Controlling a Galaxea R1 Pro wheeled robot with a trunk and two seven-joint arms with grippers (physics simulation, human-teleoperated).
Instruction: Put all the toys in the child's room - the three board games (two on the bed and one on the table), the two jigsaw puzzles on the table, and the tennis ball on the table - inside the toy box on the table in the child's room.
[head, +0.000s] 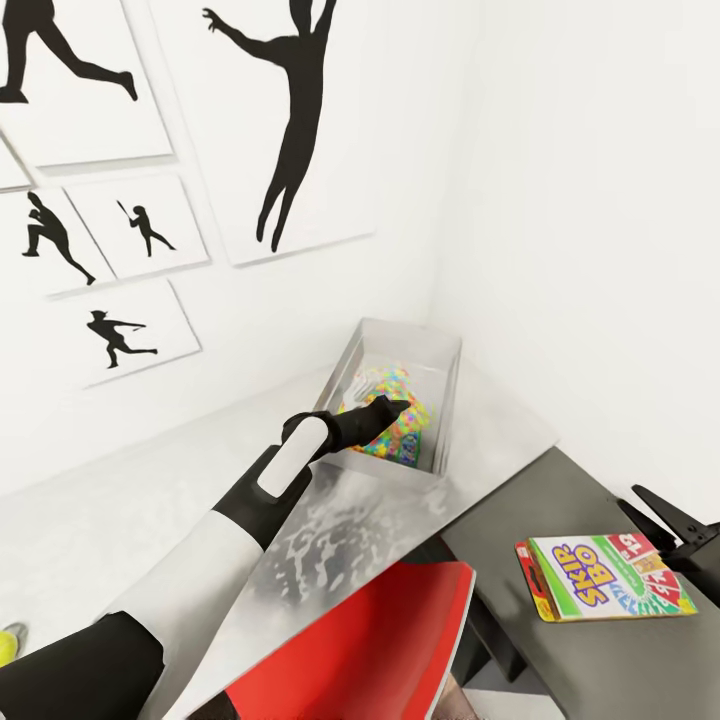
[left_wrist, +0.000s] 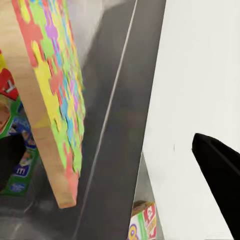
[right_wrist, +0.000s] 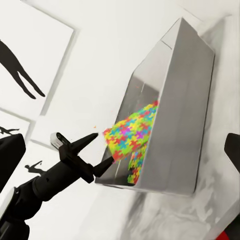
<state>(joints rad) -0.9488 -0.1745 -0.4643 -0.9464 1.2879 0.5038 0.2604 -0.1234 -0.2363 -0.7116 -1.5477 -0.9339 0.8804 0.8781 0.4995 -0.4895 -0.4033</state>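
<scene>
Grey toy box (head: 447, 352) holds tilted jigsaw puzzles (head: 398, 412) beside left hand (head: 392, 408)

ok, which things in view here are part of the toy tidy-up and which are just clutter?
Job:
- toy box, on the table
- jigsaw puzzle, tilted inside the box, at the open left gripper
- SKIP-BO board game on the dark lower wing
- right gripper, open, beside it

Lying about:
- silhouette pictures on the wall
- red object below the table edge

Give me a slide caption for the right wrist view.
Left gripper, fingers spread, beside a colourful jigsaw puzzle tilted in the grey toy box.
</scene>
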